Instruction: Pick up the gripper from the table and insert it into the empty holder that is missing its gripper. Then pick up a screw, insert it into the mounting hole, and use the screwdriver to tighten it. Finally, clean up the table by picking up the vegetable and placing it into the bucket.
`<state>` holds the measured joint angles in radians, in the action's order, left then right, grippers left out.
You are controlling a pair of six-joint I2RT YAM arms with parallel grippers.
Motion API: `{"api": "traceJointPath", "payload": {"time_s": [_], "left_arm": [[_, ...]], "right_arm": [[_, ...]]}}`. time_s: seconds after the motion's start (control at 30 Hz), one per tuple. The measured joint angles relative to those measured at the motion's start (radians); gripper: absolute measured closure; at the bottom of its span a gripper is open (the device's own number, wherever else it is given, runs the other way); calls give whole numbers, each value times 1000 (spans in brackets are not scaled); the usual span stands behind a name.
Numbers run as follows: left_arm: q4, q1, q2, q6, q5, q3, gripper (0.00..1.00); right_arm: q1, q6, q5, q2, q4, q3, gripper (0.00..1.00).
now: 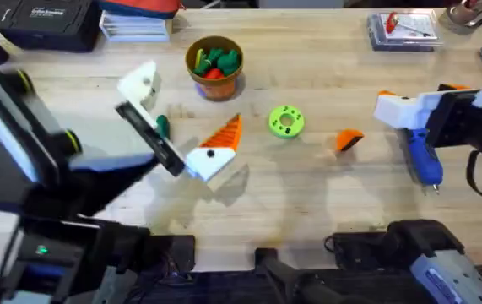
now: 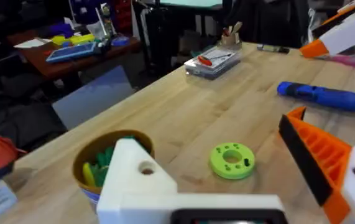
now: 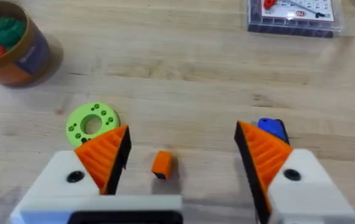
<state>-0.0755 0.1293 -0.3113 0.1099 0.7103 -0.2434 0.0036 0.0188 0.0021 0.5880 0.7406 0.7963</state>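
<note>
The loose orange block (image 1: 349,140) lies on the table right of centre; it also sits ahead of and between my right fingers (image 3: 161,163). My right gripper (image 1: 397,105) (image 3: 180,134) hovers open to its right, holding nothing. The blue screwdriver (image 1: 422,156) (image 2: 323,96) lies just beneath the right arm. My left gripper (image 1: 186,105) (image 2: 217,134) is open and empty. One side is the bare white holder (image 1: 143,83) (image 2: 137,180); the other carries an orange pad (image 1: 222,137). The dark green vegetable (image 1: 163,127) peeks out beside the left arm. The bucket (image 1: 215,80) (image 2: 84,163) stands behind, with toy vegetables inside.
A lime-green disc with holes (image 1: 286,121) (image 2: 232,160) (image 3: 91,122) lies between the left gripper and the loose orange piece. A clear screw box (image 1: 403,29) (image 3: 294,15) sits at the far right. Books and a black case line the far left edge.
</note>
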Motion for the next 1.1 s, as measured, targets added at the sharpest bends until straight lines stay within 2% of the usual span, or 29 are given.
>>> {"api": "traceJointPath", "payload": {"time_s": [0.2, 0.4, 0.6, 0.8, 1.1], "left_arm": [[-60, 43, 130, -65, -26, 146, 15], [-63, 54, 258, -92, -30, 222, 15], [-10, 54, 307, -107, -34, 232, 14], [140, 54, 307, -116, -35, 233, 14], [140, 54, 306, -118, -33, 233, 14]], "right_arm": [[0, 0, 0, 0, 0, 0, 7], [0, 1, 0, 0, 0, 0, 8], [0, 0, 0, 0, 0, 0, 8], [0, 1, 0, 0, 0, 0, 8], [0, 1, 0, 0, 0, 0, 8]]}}
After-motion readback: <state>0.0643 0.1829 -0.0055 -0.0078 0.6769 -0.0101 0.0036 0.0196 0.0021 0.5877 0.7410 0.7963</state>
